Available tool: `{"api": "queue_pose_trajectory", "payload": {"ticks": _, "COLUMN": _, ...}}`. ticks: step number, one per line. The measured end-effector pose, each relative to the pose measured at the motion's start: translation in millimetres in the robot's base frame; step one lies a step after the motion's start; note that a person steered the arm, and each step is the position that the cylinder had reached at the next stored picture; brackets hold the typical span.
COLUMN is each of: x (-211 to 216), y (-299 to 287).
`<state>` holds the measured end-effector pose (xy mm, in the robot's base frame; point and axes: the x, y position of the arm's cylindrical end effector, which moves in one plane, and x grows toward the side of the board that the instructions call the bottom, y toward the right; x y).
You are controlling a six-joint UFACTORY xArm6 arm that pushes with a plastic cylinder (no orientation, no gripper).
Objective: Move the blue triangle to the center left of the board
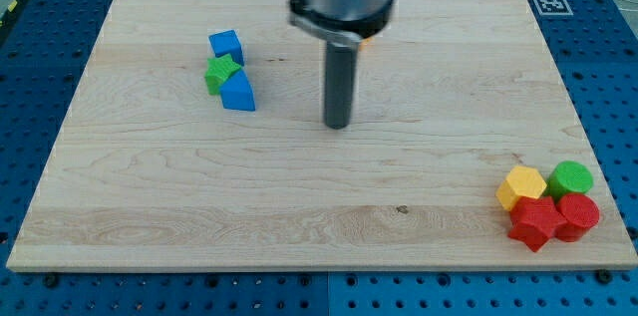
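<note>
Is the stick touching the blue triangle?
No, my tip stands apart from the blue triangle, off to the view's right of it.

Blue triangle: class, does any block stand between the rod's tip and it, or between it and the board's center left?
No. My tip sits right of the blue triangle over bare wood; the green block touches its upper-left corner.

On the desk (299, 206), three blocks touch in a short line at 10 o'clock from the middle: the blue cube (226, 45) at 12 o'clock, the green block (220, 74) between, and the blue triangle (238, 92) at 5 o'clock of it. My tip (338, 125) stands apart at 4 o'clock of the triangle. Far off at 4 o'clock, the yellow block (521, 187), green cylinder (571, 177) and two red blocks (536, 224) (578, 214) huddle together.
</note>
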<state>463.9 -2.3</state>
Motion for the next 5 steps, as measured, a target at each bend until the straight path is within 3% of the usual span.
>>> {"api": "queue_pose_trajectory", "payload": {"ticks": 3, "x": 30.5, "y": -40.5}}
{"api": "queue_pose_trajectory", "payload": {"ticks": 5, "x": -14.3, "y": -58.9}}
